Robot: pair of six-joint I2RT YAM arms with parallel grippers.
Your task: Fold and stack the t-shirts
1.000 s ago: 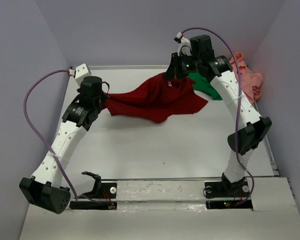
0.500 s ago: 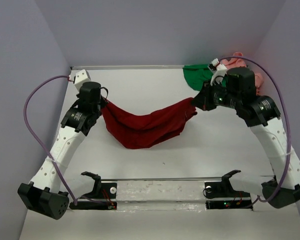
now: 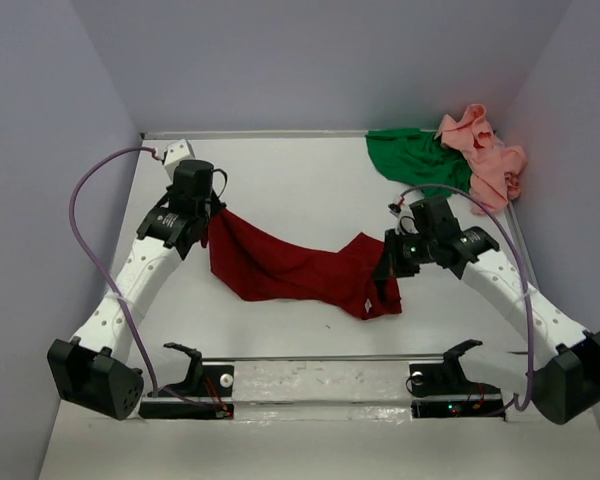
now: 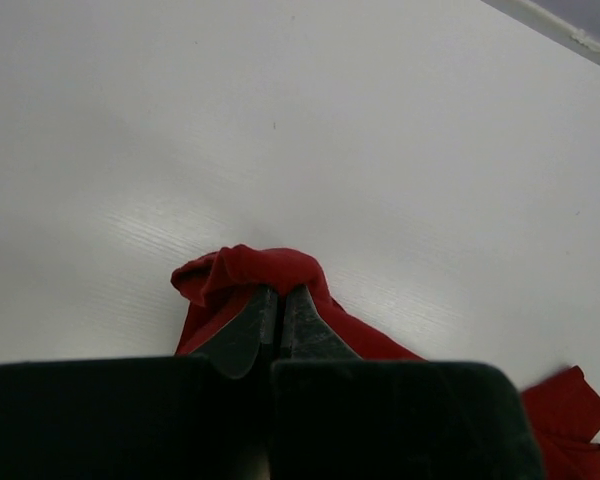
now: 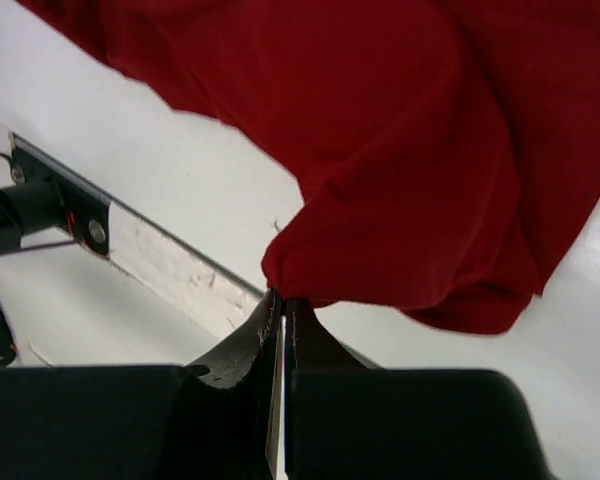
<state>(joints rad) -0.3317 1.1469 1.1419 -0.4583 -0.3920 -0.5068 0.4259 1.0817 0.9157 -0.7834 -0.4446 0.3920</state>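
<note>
The dark red t-shirt lies across the middle of the top view, its long axis running from centre-left to lower right, sagging onto the table. We hold both ends: the left gripper is clamped on a bunched corner at the left end, the right gripper on a fold at the right end. The green t-shirt and salmon pink t-shirt lie crumpled at upper right, touching each other. We judge that flattening it needs a pull along that axis.

Dark red t-shirt: matt cloth; table: smooth, faintly glossy.
</note>
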